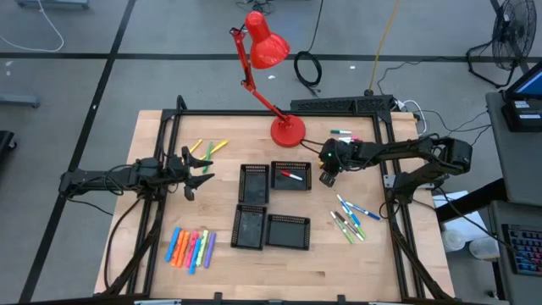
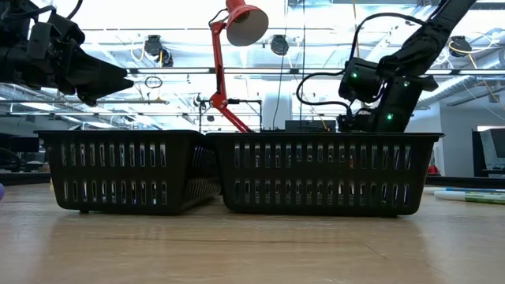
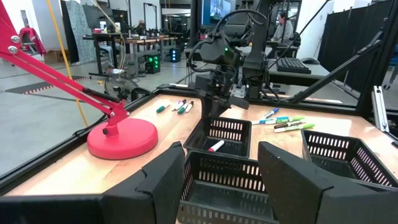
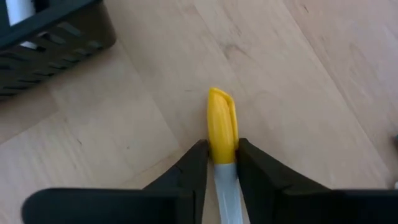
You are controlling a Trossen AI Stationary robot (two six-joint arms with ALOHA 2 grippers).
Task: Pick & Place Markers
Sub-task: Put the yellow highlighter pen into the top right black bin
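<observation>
We see the right gripper pinching a yellow-capped marker with a pale barrel between its dark fingers, over bare wood grain beside the black mesh tray just right of the table's centre; the barrel's lower end is cut off. The left gripper hangs open near the left edge.

I worked in a robotics lab — an open hall with a grey taped floor and cables trailing across it. My wooden table sat in a black metal frame, with a red desk lamp on it. Beyond it stood desks with monitors, a seated person, a floor fan — and bright ceiling strip lights.
</observation>
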